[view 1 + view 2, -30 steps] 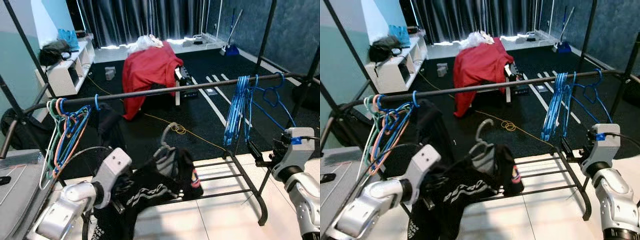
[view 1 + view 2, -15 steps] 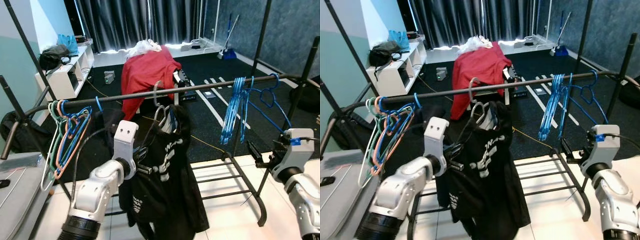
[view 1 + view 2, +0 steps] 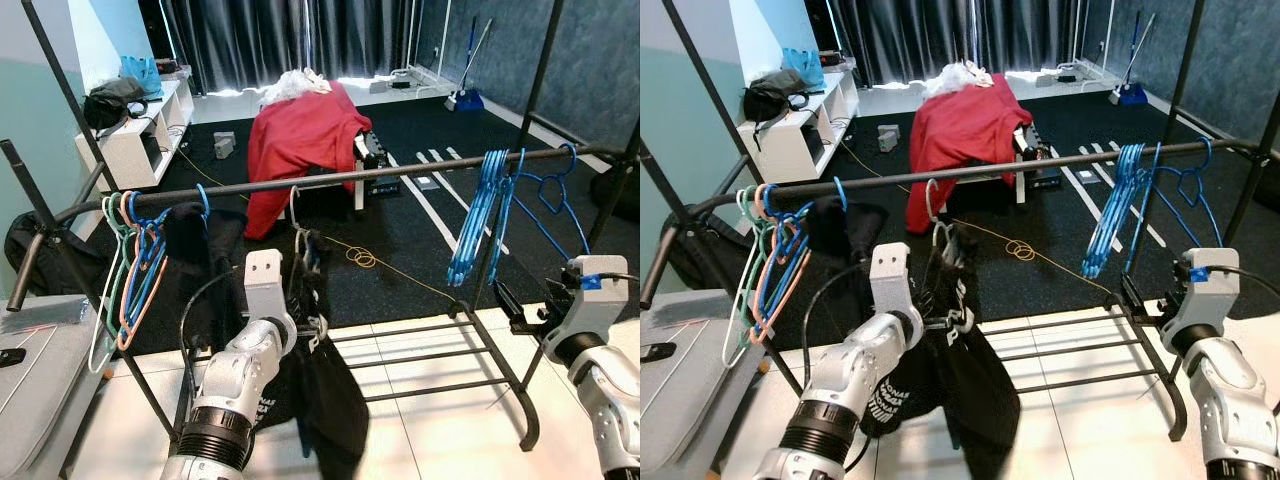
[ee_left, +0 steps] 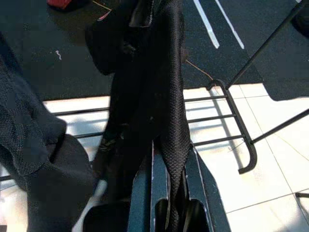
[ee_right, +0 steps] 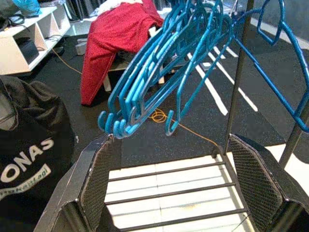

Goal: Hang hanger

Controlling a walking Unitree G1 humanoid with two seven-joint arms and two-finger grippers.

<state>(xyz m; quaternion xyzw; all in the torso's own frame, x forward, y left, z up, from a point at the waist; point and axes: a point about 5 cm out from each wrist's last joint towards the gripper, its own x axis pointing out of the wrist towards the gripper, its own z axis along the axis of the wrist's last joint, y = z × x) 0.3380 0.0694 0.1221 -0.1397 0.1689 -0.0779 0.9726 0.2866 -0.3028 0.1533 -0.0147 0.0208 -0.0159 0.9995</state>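
A black shirt (image 3: pixel 325 390) with white lettering hangs on a pale hanger whose hook (image 3: pixel 292 207) sits in front of the dark clothes rail (image 3: pixel 400 176). My left gripper (image 3: pixel 312 325) is below the rail, at the shirt's upper part. In the left wrist view its fingers (image 4: pixel 145 198) are shut on a fold of the black fabric (image 4: pixel 159 96). My right gripper (image 3: pixel 508 305) hovers at the right, below a bunch of blue hangers (image 5: pixel 159 82). Its two fingers (image 5: pixel 96 179) stand wide open with nothing between them.
Several coloured hangers (image 3: pixel 130 260) and a dark garment (image 3: pixel 190 235) hang at the rail's left end. The rack's lower bars (image 3: pixel 430 350) run over white tiles. A red cloth (image 3: pixel 300 140) drapes a chair behind. A grey surface (image 3: pixel 30 370) lies at my left.
The shirt on its hanger went up from low in front of the rack to the rail, and its hook now sits in front of the rail. My left arm moved across. The right arm held still.
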